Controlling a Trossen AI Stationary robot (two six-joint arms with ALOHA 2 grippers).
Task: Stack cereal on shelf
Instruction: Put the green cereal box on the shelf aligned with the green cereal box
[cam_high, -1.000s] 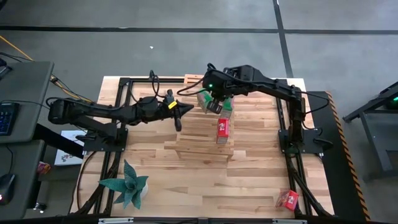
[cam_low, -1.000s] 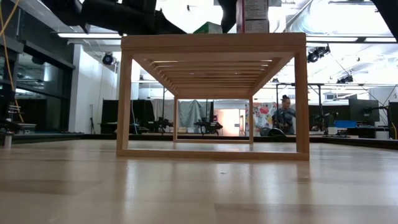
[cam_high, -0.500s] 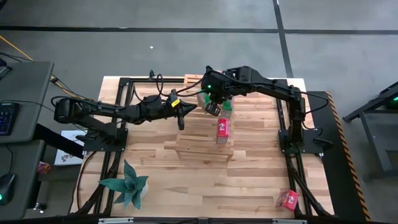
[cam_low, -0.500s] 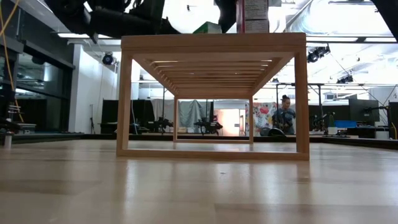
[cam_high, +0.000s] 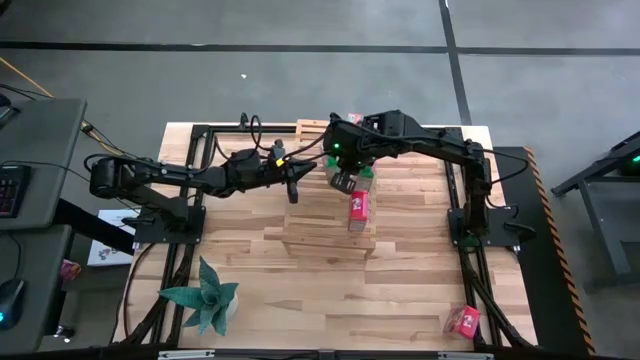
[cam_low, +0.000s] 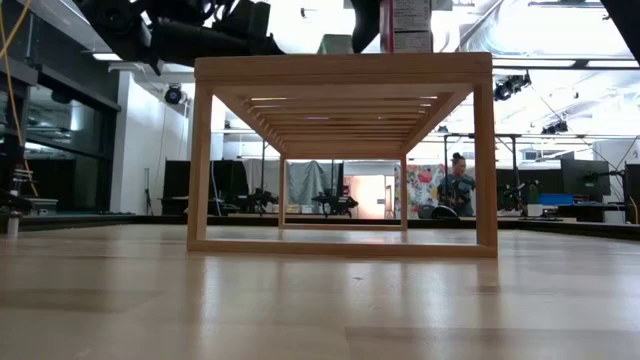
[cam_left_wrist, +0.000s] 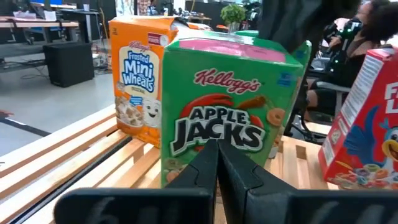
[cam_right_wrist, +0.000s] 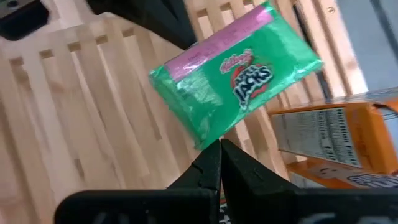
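The slatted wooden shelf (cam_high: 320, 235) stands mid-table. On its top stand a green Apple Jacks box (cam_left_wrist: 227, 112) (cam_right_wrist: 236, 81) (cam_low: 335, 44), an orange Mini-Wheats box (cam_left_wrist: 137, 81) (cam_right_wrist: 336, 143) and a red box (cam_left_wrist: 367, 130) (cam_high: 358, 208), each on its bottom. My left gripper (cam_left_wrist: 217, 149) is shut and level, right in front of the green box's printed face. My right gripper (cam_right_wrist: 219, 149) is shut and hangs above the green box, pointing down. Another red box (cam_high: 463, 320) lies on the table near its right near corner. My left gripper's shut fingertips (cam_left_wrist: 208, 163) come level from the table's left at the lower part of the green box's printed front (cam_left_wrist: 186, 168). I cannot tell whether they touch it. The box stands upright on the shelf slats.
A teal spiky plant (cam_high: 205, 295) stands near the table's left near corner. Dark frame rails (cam_high: 185, 230) run along both sides of the table. A person sits in the room beyond the shelf (cam_low: 458, 185). Bare tabletop lies between the shelf and the near edge.
My left gripper has moved toward the table's right, closer to the green box. In the low view the green box showed a slanted top a second ago and now shows a level one, so it has come upright on the shelf.
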